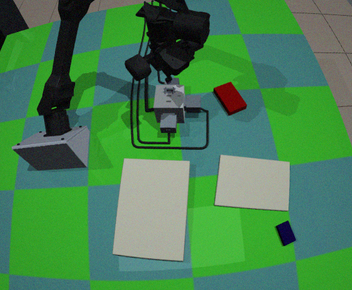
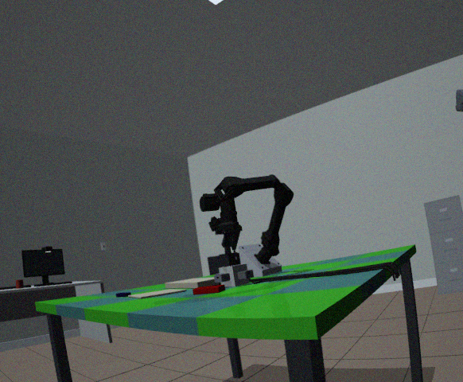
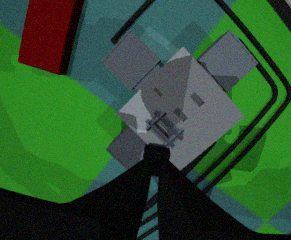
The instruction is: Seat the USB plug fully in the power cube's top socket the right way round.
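Observation:
The power cube (image 1: 162,99) (image 2: 232,278) (image 3: 217,116) stands upright on the table. A small grey bracket-like socket fitting (image 1: 169,90) (image 3: 165,129) is on its top, beside several dark slots. My gripper (image 1: 169,78) (image 3: 156,167) is shut on a small dark block, which looks like the USB plug (image 3: 156,154). The fingertips show just beside the fitting in the wrist view, and low over the cube in the exterior view. The fingers and block are too dark to show the plug's orientation, or whether it touches the socket.
Grey adapters with black cables stick out of the cube's front (image 1: 168,121) and right side (image 1: 192,101); another is behind it. A red box (image 1: 230,98) (image 2: 208,289) (image 3: 47,35) lies to the right. Two cream boards (image 1: 152,209) (image 1: 253,183) and a dark blue block (image 1: 285,232) lie in front.

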You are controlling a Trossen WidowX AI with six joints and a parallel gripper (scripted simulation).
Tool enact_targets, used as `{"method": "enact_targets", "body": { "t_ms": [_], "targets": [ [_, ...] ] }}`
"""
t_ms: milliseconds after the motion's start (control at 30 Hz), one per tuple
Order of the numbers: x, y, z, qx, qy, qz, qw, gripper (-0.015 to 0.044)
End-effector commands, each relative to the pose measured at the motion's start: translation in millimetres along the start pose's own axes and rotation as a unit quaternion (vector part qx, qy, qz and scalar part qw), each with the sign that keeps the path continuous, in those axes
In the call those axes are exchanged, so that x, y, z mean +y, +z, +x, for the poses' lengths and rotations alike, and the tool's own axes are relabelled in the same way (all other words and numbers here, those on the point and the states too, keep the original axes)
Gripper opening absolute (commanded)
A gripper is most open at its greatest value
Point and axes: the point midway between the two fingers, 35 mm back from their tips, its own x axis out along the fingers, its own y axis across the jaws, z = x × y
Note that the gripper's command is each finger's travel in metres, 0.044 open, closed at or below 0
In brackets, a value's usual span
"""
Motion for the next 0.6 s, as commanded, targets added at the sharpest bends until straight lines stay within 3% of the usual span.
{"method": "enact_targets", "body": {
  "t_ms": [0,567],
  "targets": [
    [-0.6,-0.1,0.7,0.000,-0.001,0.053,0.999,0.0000],
    [-0.6,-0.1,0.7,0.000,-0.001,0.272,0.962,0.0000]
  ]
}}
